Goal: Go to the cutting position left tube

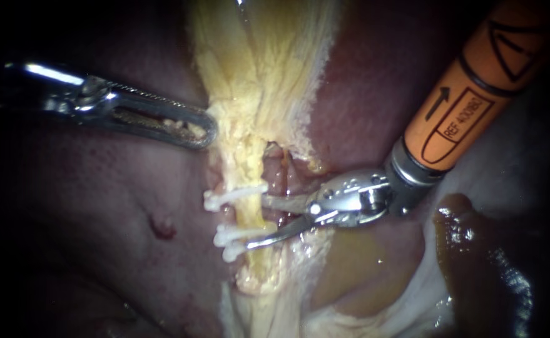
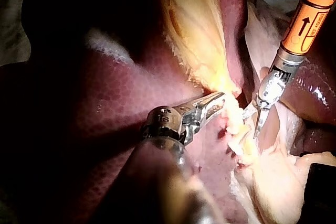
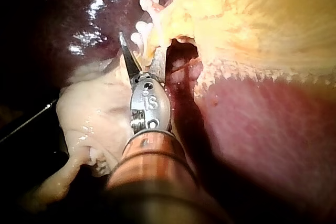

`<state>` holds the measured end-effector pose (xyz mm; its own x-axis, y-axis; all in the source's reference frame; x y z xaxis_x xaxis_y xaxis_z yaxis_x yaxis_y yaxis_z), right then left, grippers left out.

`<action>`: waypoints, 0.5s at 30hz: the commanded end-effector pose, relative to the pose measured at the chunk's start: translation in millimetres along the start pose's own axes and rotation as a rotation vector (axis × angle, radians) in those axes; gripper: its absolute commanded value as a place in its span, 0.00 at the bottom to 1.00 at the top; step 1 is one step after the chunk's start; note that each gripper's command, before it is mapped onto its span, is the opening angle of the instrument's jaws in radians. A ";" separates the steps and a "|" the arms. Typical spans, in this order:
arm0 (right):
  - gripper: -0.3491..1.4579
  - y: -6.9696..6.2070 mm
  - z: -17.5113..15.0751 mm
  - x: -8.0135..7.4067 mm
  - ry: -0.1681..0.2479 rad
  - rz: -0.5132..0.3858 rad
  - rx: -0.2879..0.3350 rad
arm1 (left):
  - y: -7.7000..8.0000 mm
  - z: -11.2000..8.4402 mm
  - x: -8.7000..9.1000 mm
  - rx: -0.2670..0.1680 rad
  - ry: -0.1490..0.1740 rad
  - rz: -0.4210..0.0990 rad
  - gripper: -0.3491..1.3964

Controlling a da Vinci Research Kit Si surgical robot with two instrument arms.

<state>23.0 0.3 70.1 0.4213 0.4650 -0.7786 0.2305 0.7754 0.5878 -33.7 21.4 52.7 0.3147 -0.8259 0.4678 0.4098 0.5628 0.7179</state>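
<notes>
A yellow tube point(image 1: 249, 216) runs down the middle of the endoscope view, crossed by one white clip point(image 1: 234, 195) above and two white clips point(image 1: 232, 239) below. My right instrument point(image 1: 263, 220), orange-shafted with two thin blades, comes in from the upper right. Its blades stand open at the tube's right edge, one near the upper clip and one near the lower clips. In the right wrist view the blades point(image 3: 143, 56) spread just short of the clips point(image 3: 144, 22). My left instrument point(image 1: 207, 130) is shut on the yellow tissue point(image 1: 256, 81) above the clips, also seen from its wrist point(image 2: 220, 99).
Dark red liver point(image 1: 99, 238) lies to the left and the upper right. A reddish strand point(image 1: 282, 178) sits just right of the clipped tube. A glossy brown lobe lies at the lower right beside pale tissue point(image 1: 362, 275).
</notes>
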 end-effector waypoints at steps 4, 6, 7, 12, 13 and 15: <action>0.99 -0.1 0.6 0.4 0.014 0.003 0.018 | 0.1 0.1 0.0 -0.001 -0.001 -0.001 0.00; 0.98 0.0 0.9 0.6 0.021 0.003 0.033 | 0.1 0.2 -0.1 -0.001 -0.001 0.000 0.00; 0.98 0.0 1.0 0.7 0.023 0.006 0.038 | 0.2 0.2 -0.1 -0.001 -0.001 0.000 0.00; 0.98 0.3 2.3 1.3 0.039 0.004 0.055 | 0.5 0.5 -0.1 -0.001 -0.001 -0.001 0.00; 0.98 0.4 2.6 1.5 0.039 0.003 0.057 | 0.6 0.5 -0.2 -0.001 -0.001 -0.001 0.00; 0.98 0.5 3.2 1.7 0.041 0.001 0.058 | 0.6 0.6 -0.2 -0.002 -0.001 -0.001 0.00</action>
<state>26.9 0.0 69.9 0.3845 0.4846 -0.7857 0.2819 0.7489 0.5998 -34.1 21.9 53.3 0.3134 -0.8264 0.4679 0.4118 0.5622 0.7172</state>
